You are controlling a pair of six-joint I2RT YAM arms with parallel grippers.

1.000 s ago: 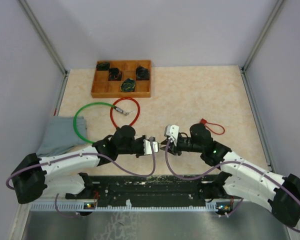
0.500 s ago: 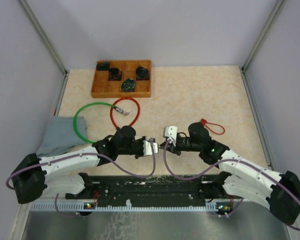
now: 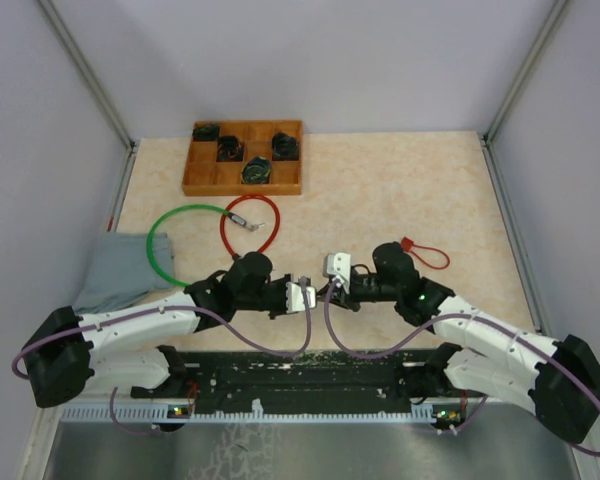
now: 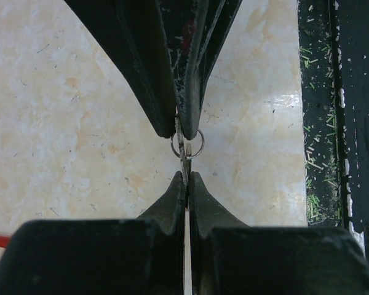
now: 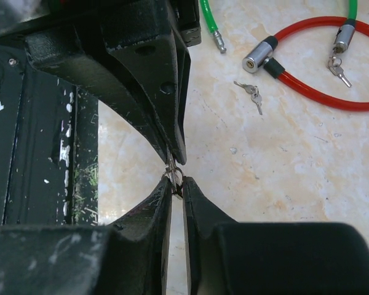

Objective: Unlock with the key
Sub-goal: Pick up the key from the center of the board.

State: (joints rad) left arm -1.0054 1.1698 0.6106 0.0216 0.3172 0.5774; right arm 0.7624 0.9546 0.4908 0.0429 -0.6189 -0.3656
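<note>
My two grippers meet tip to tip low over the table in front of the arm bases. The left gripper (image 3: 311,293) (image 4: 186,177) is shut on a small metal key (image 4: 184,157) with a split ring (image 4: 198,142). The right gripper (image 3: 327,289) (image 5: 177,184) comes from the other side and is shut on the same key (image 5: 174,173) at its ring end. A red cable lock (image 3: 250,223) lies on the table behind the left arm, and its silver cylinder head (image 5: 258,56) shows in the right wrist view.
A green cable (image 3: 165,245) curves beside the red one, with a loose key pair (image 5: 252,93) near them. A wooden compartment tray (image 3: 192,176) sits at the back left, a grey cloth (image 3: 115,270) at the left edge, and a small red loop (image 3: 430,256) to the right.
The right gripper has moved slightly left to the left gripper's tip and closed its jaws on the key. The left arm has stayed in place.
</note>
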